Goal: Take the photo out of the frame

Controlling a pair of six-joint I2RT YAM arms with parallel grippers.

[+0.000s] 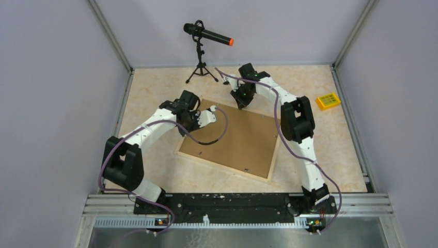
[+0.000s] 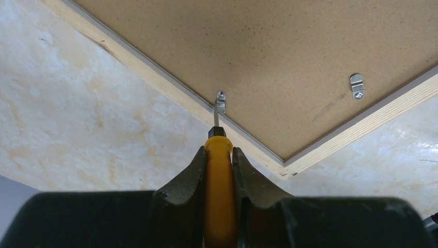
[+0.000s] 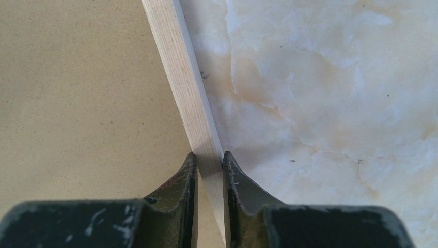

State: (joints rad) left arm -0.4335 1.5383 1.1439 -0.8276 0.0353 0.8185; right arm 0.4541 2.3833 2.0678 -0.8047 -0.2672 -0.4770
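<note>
Left claw (image 2: 219, 155) clamped on a yellow-handled screwdriver (image 2: 219, 178), its blade tip touching a small metal clip (image 2: 220, 101) that pins the brown hardboard back into the frame (image 2: 155, 73). A second clip (image 2: 356, 86) sits nearby on the adjoining edge, and the marbled bench (image 2: 77, 119) shows beyond the pale wood rail. Seen from the right wrist, the right claw (image 3: 208, 157) pinches that rail, one finger on the hardboard side and one on the bench side. From above, the frame lies face down mid-bench and slightly skewed, the left arm over its left edge, the right arm at its far edge. A microphone (image 1: 207, 35) on a tripod stands at the far side and a small yellow object (image 1: 328, 101) at the far right, both well apart from the work. The photo is nowhere in view; it is judged to lie inside the frame beneath the back, the only holder in sight. The step looks to be swivelling the clips clear. The blade should push the tab sideways off the hardboard, not dig in, while the right claw steadies the frame against sliding. Every clip needs turning before the back can lift.
</note>
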